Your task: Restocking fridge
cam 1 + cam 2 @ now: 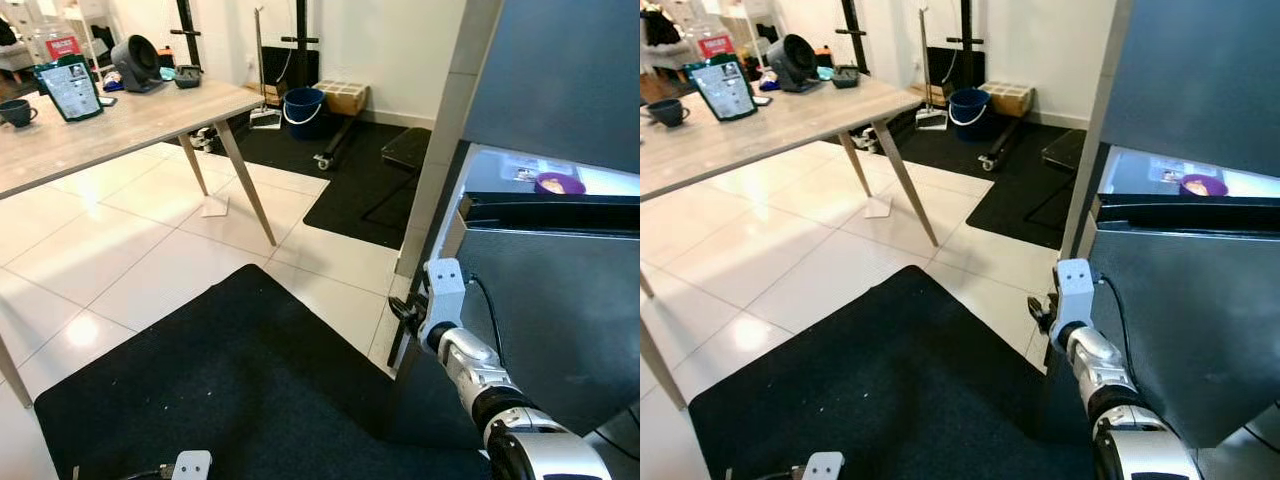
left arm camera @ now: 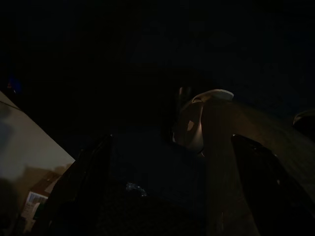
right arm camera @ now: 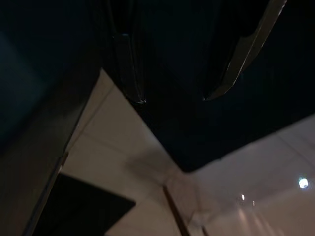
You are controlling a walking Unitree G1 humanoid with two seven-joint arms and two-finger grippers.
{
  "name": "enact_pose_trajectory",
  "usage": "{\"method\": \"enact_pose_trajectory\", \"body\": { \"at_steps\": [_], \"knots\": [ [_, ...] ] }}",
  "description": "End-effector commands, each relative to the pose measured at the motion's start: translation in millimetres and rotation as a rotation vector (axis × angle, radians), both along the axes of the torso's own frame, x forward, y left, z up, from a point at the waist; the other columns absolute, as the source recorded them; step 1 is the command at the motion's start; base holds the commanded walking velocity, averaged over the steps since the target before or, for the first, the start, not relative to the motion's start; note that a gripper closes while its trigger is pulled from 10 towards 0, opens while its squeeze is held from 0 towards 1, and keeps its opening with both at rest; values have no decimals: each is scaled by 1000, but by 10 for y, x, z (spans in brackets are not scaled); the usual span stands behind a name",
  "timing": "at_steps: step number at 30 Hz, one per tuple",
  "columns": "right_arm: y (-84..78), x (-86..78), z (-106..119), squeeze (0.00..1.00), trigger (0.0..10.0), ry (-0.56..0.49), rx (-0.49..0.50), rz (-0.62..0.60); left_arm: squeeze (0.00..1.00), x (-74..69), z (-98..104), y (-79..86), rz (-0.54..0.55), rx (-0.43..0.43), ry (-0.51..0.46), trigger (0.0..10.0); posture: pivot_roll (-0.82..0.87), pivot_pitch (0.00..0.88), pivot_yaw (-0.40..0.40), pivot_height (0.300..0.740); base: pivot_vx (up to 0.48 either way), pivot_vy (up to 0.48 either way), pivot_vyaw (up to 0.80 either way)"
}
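Head stereo pair looking forward and down; two wrist cameras close in.
Both eye views share the fridge (image 1: 560,330), black mat (image 1: 240,390) and wooden worktop (image 1: 120,125). The right wrist view faces the tiled floor (image 3: 236,187) past its fingers (image 3: 246,49); the left wrist view is dark.

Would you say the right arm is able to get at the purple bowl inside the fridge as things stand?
Probably not yet. The right gripper sits low at the left edge of the lower fridge door, which stands between it and the purple bowl, visible above the door's top edge.
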State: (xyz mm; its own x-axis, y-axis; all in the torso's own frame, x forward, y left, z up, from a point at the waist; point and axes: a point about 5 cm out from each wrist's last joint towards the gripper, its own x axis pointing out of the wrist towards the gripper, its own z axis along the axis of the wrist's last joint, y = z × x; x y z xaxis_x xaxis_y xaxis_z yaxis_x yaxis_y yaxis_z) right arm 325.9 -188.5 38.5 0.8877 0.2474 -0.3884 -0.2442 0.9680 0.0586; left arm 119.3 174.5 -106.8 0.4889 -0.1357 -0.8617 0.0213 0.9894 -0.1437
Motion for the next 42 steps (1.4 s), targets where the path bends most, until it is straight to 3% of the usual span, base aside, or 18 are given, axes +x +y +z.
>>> {"method": "enact_pose_trajectory", "body": {
  "at_steps": [1,2,5,8,11,12,14,17,18,19,20,23,26,30,34,42],
  "knots": [
    [3,-175,-209,0,10000,126,-21,104,0,-111,-39,-27,17,-17,47,10000,-1,0,-16,740,0,0,0],
    [3,-175,-209,0,10000,126,-21,104,0,-111,-39,-27,17,-17,47,10000,-1,0,-16,740,0,0,0],
    [-63,-396,-412,0,10000,246,-78,211,0,-105,-38,-29,17,-19,47,10000,-1,0,-16,740,0,0,0],
    [-156,-544,-544,0,10000,328,-140,212,0,-105,-37,-23,13,-16,47,10000,-6,0,-13,740,0,0,0],
    [-319,-801,-754,0,10000,457,-249,142,0,-105,-37,-21,4,-15,48,10000,-9,0,-13,740,0,0,0],
    [-319,-801,-754,0,10000,457,-249,142,0,-105,-37,-21,4,-15,48,10000,-9,0,-13,740,0,0,0],
    [-410,-1009,-892,0,10000,539,-288,79,0,-99,-36,-28,-5,-13,47,10000,-9,0,-13,740,0,0,0],
    [-491,-1278,-1041,0,10000,631,-306,19,0,-91,-35,-40,-7,-15,44,10000,-9,0,-13,740,0,0,0],
    [-537,-1434,-1114,0,10000,677,-311,-26,0,-87,-34,-42,-8,-16,43,10000,-9,0,-13,740,0,0,0],
    [-537,-1434,-1114,0,10000,677,-311,-26,0,-87,-34,-42,-8,-16,43,10000,-9,0,-13,740,0,0,0],
    [-608,-1688,-1216,0,10000,746,-329,-96,0,-86,-33,-44,-12,-16,43,10000,-9,0,-13,740,0,0,0],
    [-643,-1822,-1262,0,10000,779,-341,-133,0,-86,-33,-41,-15,-14,43,10000,-9,0,-8,740,0,0,0],
    [-689,-2088,-1340,0,10000,849,-330,-210,0,-88,-32,-31,-19,-12,43,10000,-9,0,-8,740,0,0,0],
    [-699,-2173,-1362,0,10000,873,-331,-224,0,-87,-32,-29,-21,-11,42,10000,-6,0,-7,740,0,0,0],
    [-700,-2365,-1410,0,10000,925,-334,-233,0,-88,-31,-24,-25,-9,40,10000,-6,0,-7,740,327,0,0],
    [-719,-2390,-1410,0,10000,926,-339,-255,0,-94,-34,-39,-33,-11,43,10000,-12,0,-10,740,346,0,0]
  ]
}}
